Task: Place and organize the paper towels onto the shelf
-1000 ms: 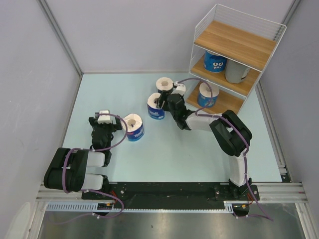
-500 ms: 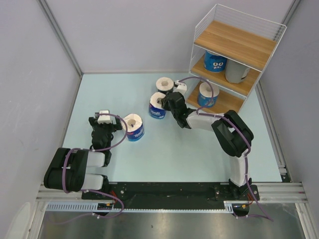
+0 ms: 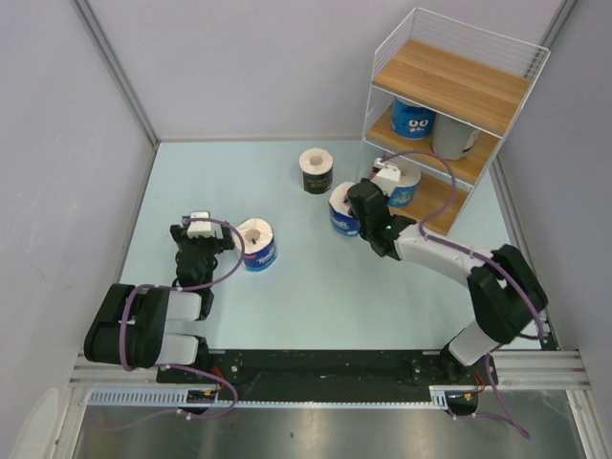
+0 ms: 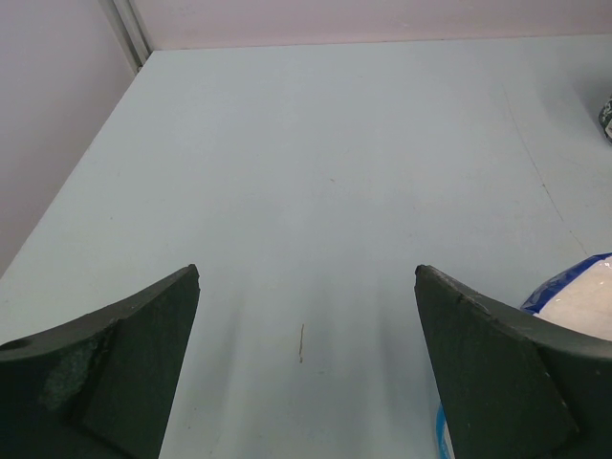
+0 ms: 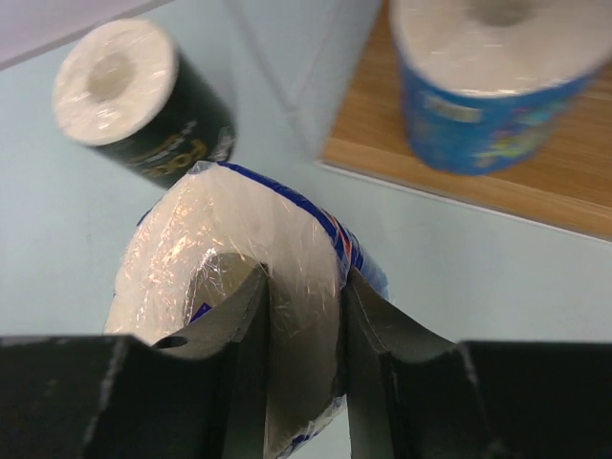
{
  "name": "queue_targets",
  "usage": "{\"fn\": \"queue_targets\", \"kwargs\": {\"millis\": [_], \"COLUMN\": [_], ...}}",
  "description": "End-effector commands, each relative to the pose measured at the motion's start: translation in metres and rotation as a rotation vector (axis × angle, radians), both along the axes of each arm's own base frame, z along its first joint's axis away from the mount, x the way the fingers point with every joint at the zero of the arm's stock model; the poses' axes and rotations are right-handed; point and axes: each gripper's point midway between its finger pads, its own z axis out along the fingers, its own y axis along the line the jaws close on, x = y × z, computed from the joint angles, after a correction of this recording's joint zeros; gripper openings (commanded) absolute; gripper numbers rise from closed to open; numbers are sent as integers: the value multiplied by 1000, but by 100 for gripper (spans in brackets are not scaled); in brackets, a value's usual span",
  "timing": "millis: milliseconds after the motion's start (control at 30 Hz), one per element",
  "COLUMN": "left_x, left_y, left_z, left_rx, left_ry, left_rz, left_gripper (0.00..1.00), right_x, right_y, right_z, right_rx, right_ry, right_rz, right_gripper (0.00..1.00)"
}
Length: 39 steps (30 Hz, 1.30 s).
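Note:
My right gripper (image 3: 356, 206) is shut on a blue-wrapped paper towel roll (image 3: 340, 210), lifted just left of the shelf (image 3: 449, 86). In the right wrist view one finger sits inside the roll's core and the other outside, pinching the wall of the roll (image 5: 229, 239) between them at the gripper (image 5: 304, 277). A black roll (image 3: 316, 170) (image 5: 143, 91) stands behind it on the table. Another blue roll (image 3: 256, 244) (image 4: 579, 296) stands just right of my open left gripper (image 3: 201, 229) (image 4: 306, 277), not touching it. On the shelf are a blue roll (image 3: 400, 182) on the bottom board, plus a blue (image 3: 413, 119) and a grey roll (image 3: 453, 139) on the middle board.
The shelf's bottom wooden board (image 5: 382, 143) lies close ahead and to the right of the held roll, with the blue roll (image 5: 488, 86) standing on it. Grey walls close in the pale blue table on the left, back and right.
The right gripper closed on the blue roll and carried it rightward, away from the black roll toward the shelf's bottom board. The left arm has not moved.

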Motion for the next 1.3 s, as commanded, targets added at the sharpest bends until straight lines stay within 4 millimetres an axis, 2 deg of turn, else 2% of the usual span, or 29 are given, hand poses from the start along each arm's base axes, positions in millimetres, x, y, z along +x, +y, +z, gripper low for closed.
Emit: {"fn": "queue_targets", "kwargs": {"millis": [0, 33, 67, 100, 167, 200, 300, 567, 833, 1267], "left_x": [4, 4, 4, 4, 4, 4, 4, 4, 4, 4], "left_y": [-5, -5, -5, -5, -5, -5, -5, -5, -5, -5], "left_z": [18, 17, 17, 17, 17, 17, 17, 17, 17, 18], "left_rx": [-14, -13, -13, -13, -13, -13, -15, -15, -14, -14], "left_ry": [-62, -60, -60, -60, -59, -59, -59, -60, -60, -62], "left_rz": [-28, -28, -28, -28, -28, -28, -28, -28, -28, -28], "left_gripper": [100, 100, 100, 100, 100, 100, 100, 100, 100, 100], "right_x": [-24, -29, -30, -38, -42, -46, -49, -38, -20, -2], "right_y": [-82, -95, -113, -127, -154, -163, -185, -210, -224, -243], "right_z": [1, 12, 11, -1, 3, -3, -1, 13, 12, 3], "right_rx": [-18, 10, 14, 7, 26, 24, 28, 34, 55, 87], "right_ry": [9, -15, -14, 3, -12, -2, -21, -113, -173, -210], "right_rz": [-235, -259, -300, -324, -383, -399, -452, -546, -589, -648], "right_gripper": [11, 11, 11, 11, 11, 11, 11, 11, 10, 10]}}
